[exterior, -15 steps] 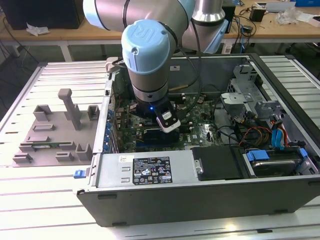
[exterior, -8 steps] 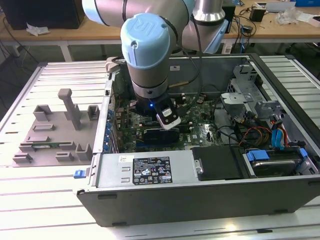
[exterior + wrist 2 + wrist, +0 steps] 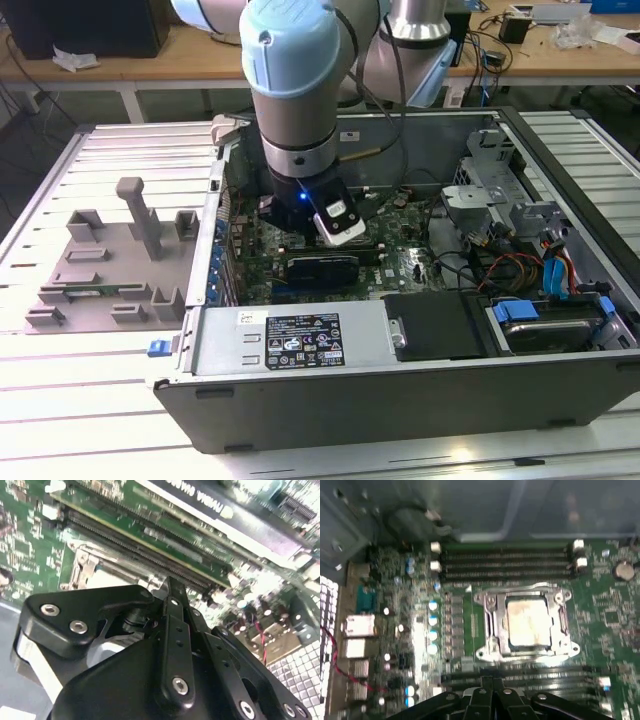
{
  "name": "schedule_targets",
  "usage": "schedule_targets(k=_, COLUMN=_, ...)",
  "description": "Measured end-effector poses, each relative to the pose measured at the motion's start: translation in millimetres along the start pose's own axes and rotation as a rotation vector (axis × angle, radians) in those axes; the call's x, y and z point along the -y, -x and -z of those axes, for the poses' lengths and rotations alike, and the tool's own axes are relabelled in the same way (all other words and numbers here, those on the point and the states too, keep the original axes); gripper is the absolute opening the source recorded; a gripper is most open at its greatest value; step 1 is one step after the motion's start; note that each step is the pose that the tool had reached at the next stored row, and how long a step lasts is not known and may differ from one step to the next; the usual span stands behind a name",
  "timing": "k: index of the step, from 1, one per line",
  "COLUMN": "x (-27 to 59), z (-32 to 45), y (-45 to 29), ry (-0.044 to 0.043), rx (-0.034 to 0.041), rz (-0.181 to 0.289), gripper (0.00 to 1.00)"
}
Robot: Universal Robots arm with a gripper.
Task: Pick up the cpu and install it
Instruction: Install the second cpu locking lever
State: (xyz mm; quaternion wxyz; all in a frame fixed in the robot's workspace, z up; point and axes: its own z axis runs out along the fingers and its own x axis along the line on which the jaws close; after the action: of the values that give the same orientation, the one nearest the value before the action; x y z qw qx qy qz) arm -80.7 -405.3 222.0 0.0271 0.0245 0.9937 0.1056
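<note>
Step in hand: the install end of the task, by the look of it. The cpu [image 3: 528, 622] already lies flat inside the socket frame [image 3: 490, 625] on the motherboard [image 3: 615, 615], silver top up.
Gripper: the gripper [image 3: 487, 684] hangs inside the open computer case [image 3: 300, 345], low over the board; in both wrist views its black fingers [image 3: 172, 611] come together at the tips with nothing between them.
Cpu relative to gripper: just ahead of the fingertips and below them, apart from them; the gripper is not touching it.
Between the two: the nearer row of memory slots [image 3: 520, 672] lies directly under the fingertips.
Beyond the cpu: a second bank of slots [image 3: 505, 562], then the case wall.
What the next move calls for: judged from this, checking that the chip sits level in its frame, and care to keep the closed fingertips clear of the slots directly beneath.
</note>
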Motion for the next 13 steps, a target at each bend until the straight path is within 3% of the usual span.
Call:
schedule_targets(k=4, x=-5.7, z=-1.8, y=11.1, ry=-0.0153, rx=0.0014, rz=-0.003, gripper=0.11)
schedule_targets(k=7, x=-16.7, z=-4.9, y=24.0, ry=-0.0166, rx=0.0013, rz=-0.003, gripper=0.11)
schedule_targets(k=13, x=-45.5, z=-12.1, y=35.2, ry=-0.0167, rx=0.0014, rz=-0.003, gripper=0.11)
